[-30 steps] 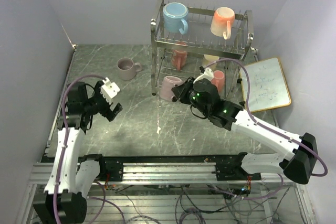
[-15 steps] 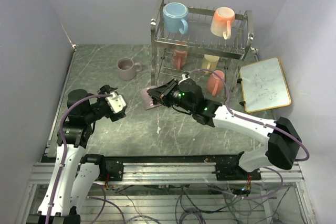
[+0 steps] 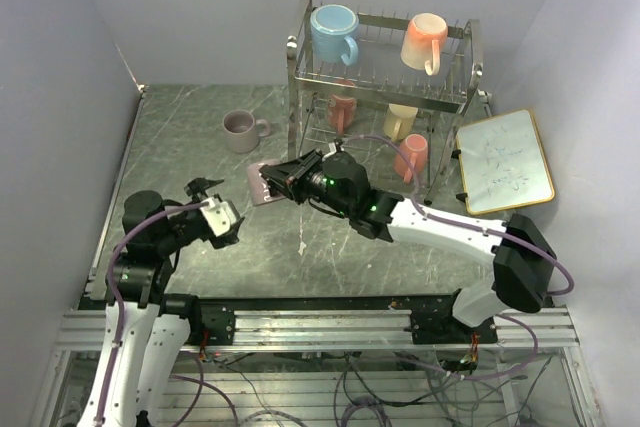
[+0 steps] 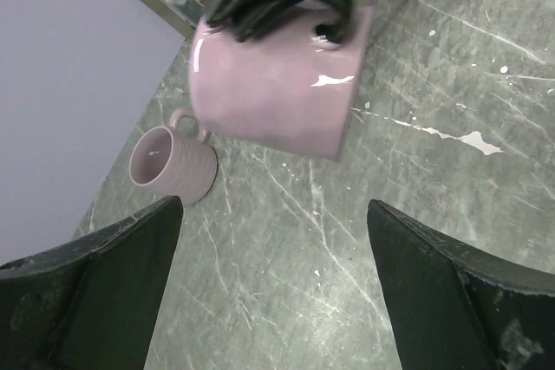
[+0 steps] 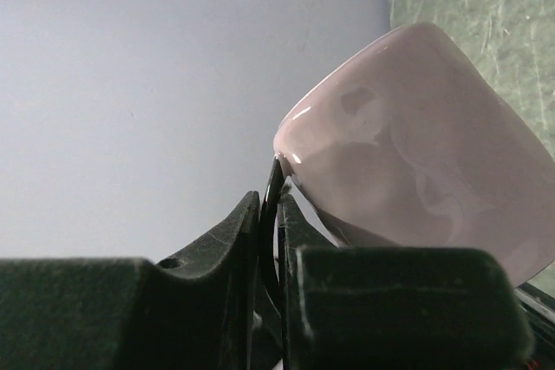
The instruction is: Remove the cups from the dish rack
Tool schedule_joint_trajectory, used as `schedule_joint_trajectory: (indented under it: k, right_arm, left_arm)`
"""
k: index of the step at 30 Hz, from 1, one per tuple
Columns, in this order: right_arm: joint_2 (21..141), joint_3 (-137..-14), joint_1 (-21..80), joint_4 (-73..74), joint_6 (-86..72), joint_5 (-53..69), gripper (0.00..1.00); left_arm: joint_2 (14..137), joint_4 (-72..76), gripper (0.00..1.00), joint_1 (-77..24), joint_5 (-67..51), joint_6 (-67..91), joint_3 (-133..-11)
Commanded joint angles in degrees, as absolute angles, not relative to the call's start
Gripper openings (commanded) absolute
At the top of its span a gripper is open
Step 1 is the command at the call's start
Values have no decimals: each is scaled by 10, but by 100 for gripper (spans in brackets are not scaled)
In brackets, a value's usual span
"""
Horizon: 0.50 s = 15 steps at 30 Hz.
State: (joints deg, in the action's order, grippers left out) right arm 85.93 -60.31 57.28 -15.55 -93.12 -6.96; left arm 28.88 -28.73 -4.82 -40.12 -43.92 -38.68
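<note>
My right gripper [image 3: 282,183] is shut on the rim of a mauve mug [image 3: 260,188], held tilted above the table left of the chrome dish rack [image 3: 296,107]. In the right wrist view the fingers [image 5: 247,231] pinch the mug's wall [image 5: 416,153]. My left gripper [image 3: 222,209] is open and empty, just left of the held mug [image 4: 277,93]. A second mauve mug [image 3: 239,129] stands on the table and also shows in the left wrist view [image 4: 169,162]. The rack holds a light blue mug [image 3: 333,29], peach [image 3: 423,40], salmon [image 3: 343,107], pale yellow [image 3: 402,119] and red-pink [image 3: 411,155] mugs.
A gold-framed whiteboard [image 3: 505,160] lies on the right beside the rack. Grey walls close in the table on the left, back and right. The marbled tabletop [image 3: 200,147] shows bare between the standing mauve mug and my left arm.
My right arm has carried the mauve mug leftward, away from the rack's lower tier. My left arm has risen a little, its open gripper now pointing toward the held mug.
</note>
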Motion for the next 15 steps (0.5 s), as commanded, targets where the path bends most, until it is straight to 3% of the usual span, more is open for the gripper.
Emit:
schedule_joint_trajectory:
  k: [1,15]
  right_arm:
    - [886,-652,578,-205,-980,-129,0]
    - [997,-752,609,-243,-1086,-111,0]
  left_arm:
    - [249,-274,99,-53,-420,-404,-362]
    - [224,-56,92,-53,-350,-325,-260]
